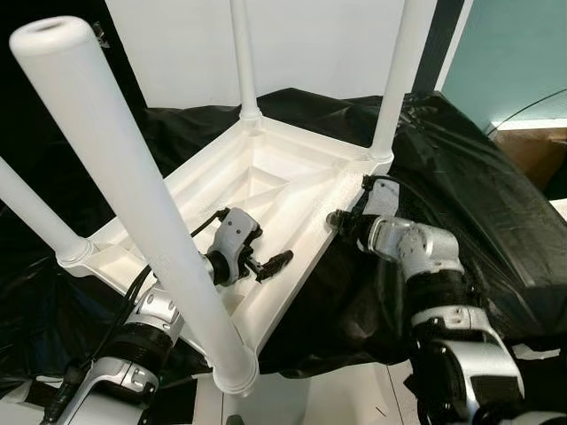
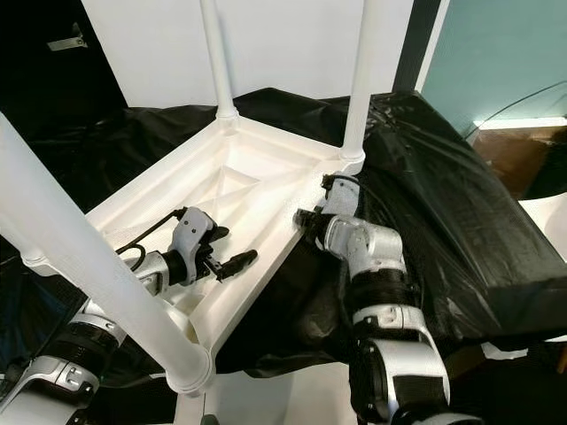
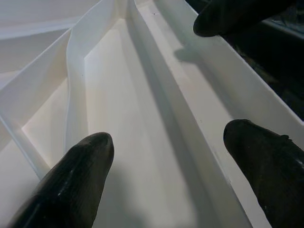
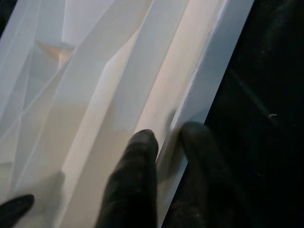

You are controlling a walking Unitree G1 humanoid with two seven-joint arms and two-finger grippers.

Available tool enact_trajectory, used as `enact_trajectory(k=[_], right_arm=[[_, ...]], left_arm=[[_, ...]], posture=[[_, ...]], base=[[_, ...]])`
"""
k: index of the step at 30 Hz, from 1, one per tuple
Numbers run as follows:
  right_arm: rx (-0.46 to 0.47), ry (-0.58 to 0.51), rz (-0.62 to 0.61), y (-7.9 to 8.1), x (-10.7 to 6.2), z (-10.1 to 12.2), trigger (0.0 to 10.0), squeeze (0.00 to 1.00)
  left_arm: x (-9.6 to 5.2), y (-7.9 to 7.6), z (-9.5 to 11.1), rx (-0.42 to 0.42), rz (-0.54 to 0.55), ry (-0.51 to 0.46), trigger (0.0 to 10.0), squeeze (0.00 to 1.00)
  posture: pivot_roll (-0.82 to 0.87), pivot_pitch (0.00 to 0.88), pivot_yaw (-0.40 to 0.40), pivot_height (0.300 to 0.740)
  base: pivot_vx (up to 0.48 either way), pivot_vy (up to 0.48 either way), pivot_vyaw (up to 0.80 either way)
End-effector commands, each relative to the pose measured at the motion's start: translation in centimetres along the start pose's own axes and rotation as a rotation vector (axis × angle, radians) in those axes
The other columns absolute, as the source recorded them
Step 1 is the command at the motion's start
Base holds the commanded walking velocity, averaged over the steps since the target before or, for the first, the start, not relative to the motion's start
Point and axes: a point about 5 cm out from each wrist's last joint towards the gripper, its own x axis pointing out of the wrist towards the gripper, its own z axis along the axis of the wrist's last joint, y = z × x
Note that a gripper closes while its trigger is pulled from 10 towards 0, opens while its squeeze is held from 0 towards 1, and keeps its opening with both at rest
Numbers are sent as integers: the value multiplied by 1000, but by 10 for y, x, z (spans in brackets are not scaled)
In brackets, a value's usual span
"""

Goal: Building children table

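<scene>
The small white plastic table (image 1: pixel 266 190) lies upside down on a black plastic sheet (image 1: pixel 461 168) that covers something wide and lumpy underneath. Its four round white legs (image 1: pixel 133 190) stick up in the air, one in each corner. The underside is like a shallow tray, with thin white ribs crossing inside it and a raised rim all the way round.

It looks light, since it is hollow plastic. It looks stiff and smooth too, so it could slip in a grip. The long legs would make it wobble and tip if it is lifted from one side. The rim looks like the best place to hold, with one hand on each side.

The left hand (image 1: pixel 270 261) is inside the tray, near the rim. Its two black fingers (image 3: pixel 78 175) are spread wide apart and hold nothing. The right hand (image 4: pixel 164 156) is at the rim on the right side. Its fingers are close together, one on each side of the thin rim wall, pinching it.
</scene>
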Motion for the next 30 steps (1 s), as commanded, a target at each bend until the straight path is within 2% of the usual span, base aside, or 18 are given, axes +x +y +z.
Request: enact_trajectory(k=[1, 7, 11, 12, 13, 14, 15, 18, 19, 22, 23, 24, 25, 27, 28, 30], right_arm=[[38, 89, -15, -5, 7, -16, 0, 0], [62, 123, -69, -21, 12, -11, 0, 0], [52, 112, -82, -24, 12, -5, 0, 0], [25, 93, -92, -24, 12, 0, 2784, 0], [-39, 52, -97, -22, 11, 6, 9490, 0], [-39, 52, -97, -22, 11, 6, 9490, 0], [-97, -2, -98, -16, 10, 14, 10000, 0], [-140, -45, -108, -13, 9, 18, 10000, 0], [-192, -92, -132, -12, 8, 22, 10000, 0], [-227, -138, -144, -9, 7, 26, 10000, 0], [-303, -211, -162, -6, 4, 29, 10000, 0], [-303, -211, -162, -6, 4, 29, 10000, 0], [-356, -295, -177, -2, -1, 32, 10000, 0], [-356, -295, -177, -2, -1, 32, 10000, 0], [-415, -372, -189, 2, -7, 33, 10000, 0], [-415, -372, -189, 2, -7, 33, 10000, 0]], left_arm=[[0, -6, -16, -31, -46, 65, 10000, 0], [0, -10, -16, -40, -71, 69, 10000, 0], [-3, -16, -20, -47, -119, 90, 10000, 0], [-4, -19, -22, -46, -141, 98, 10000, 0], [-5, -21, -23, -46, -149, 103, 10000, 0], [-5, -21, -23, -46, -149, 103, 10000, 0], [-6, -22, -23, -45, -147, 103, 10000, 0], [-5, -21, -23, -41, -139, 100, 10000, 0], [-5, -21, -22, -30, -130, 94, 10000, 0], [-4, -19, -19, -9, -113, 68, 10000, 0], [-1, -12, -10, -10, -56, -1, 10000, 0], [-1, -12, -10, -10, -56, -1, 10000, 0], [1, -2, 3, -15, 29, -96, 10000, 0], [1, -2, 3, -15, 29, -96, 10000, 0], [2, 7, 14, -32, 118, -183, 10000, 0], [2, 7, 14, -32, 118, -183, 10000, 0]], posture=[[18, 10, -15, 740], [24, 17, -19, 740], [25, 20, -19, 740], [26, 21, -20, 740], [28, 25, -19, 740], [28, 25, -19, 740], [27, 27, -17, 740], [27, 27, -17, 740], [27, 28, -14, 740], [23, 28, -10, 740], [19, 28, -7, 740], [19, 28, -7, 740], [17, 27, -5, 740], [17, 27, -5, 740], [13, 25, -1, 740], [13, 25, -1, 740]], base=[[0, 0, 0], [0, 0, 0], [0, 0, 0], [0, 0, 0], [0, 0, 0], [0, 0, 0], [0, 0, 0], [0, 0, 0], [0, 0, 0], [0, 0, 0], [0, 0, 0], [0, 0, 0], [0, 0, 0], [0, 0, 0], [0, 0, 0], [0, 0, 0]])
